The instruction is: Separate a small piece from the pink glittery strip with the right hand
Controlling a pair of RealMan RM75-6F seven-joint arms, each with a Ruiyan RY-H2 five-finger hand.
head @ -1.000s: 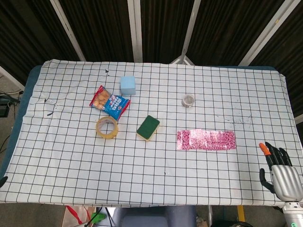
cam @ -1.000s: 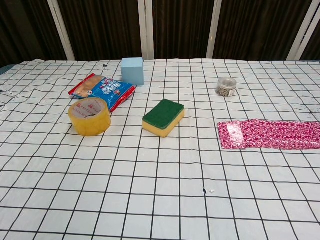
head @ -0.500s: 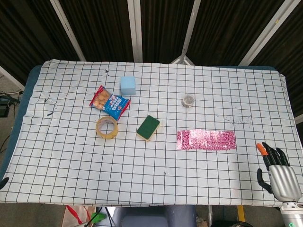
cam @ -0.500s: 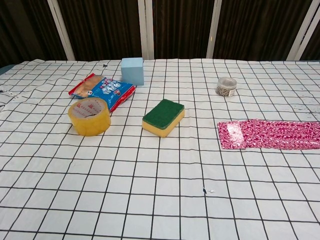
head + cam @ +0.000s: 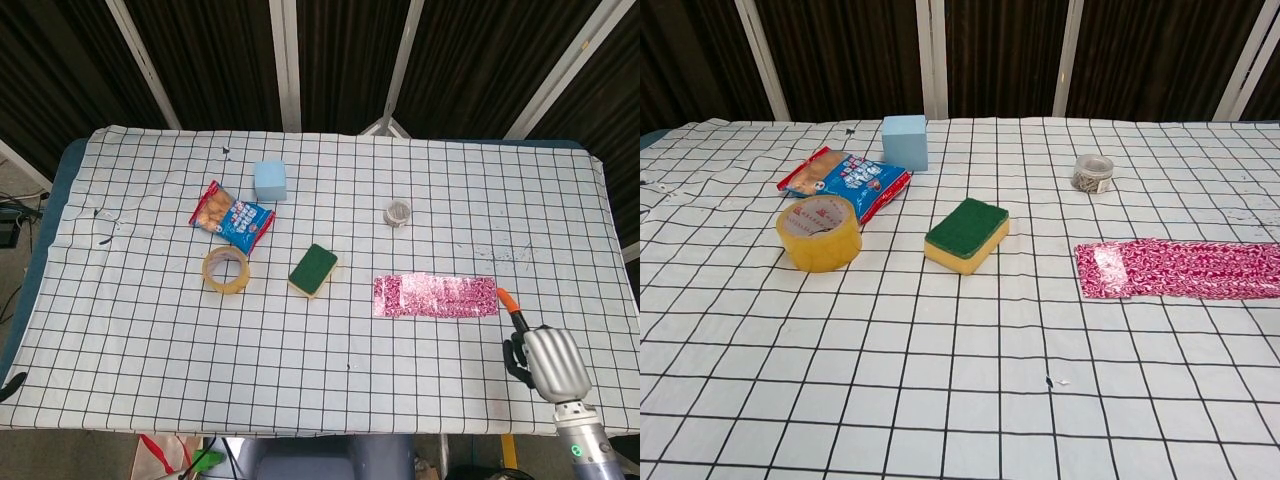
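Observation:
The pink glittery strip (image 5: 436, 296) lies flat on the checked cloth, right of centre; the chest view shows it (image 5: 1185, 269) running off the right edge. My right hand (image 5: 541, 358) hovers at the table's front right, just below and to the right of the strip's right end. Its orange-tipped finger (image 5: 509, 301) reaches up to within a few pixels of that end, and nothing is held. The other fingers are mostly hidden behind the back of the hand. A dark sliver at the lower left edge (image 5: 9, 384) looks like my left hand. The chest view shows neither hand.
A green and yellow sponge (image 5: 313, 269), a tape roll (image 5: 226, 269), a snack packet (image 5: 232, 217) and a blue cube (image 5: 270, 180) lie left of the strip. A small round tin (image 5: 398, 212) stands behind it. The table's front edge (image 5: 400, 432) runs just beneath my right hand.
My right hand has moved left and up from the table's right front corner toward the strip's right end and turned, so its fingers no longer show spread. The strip has not moved.

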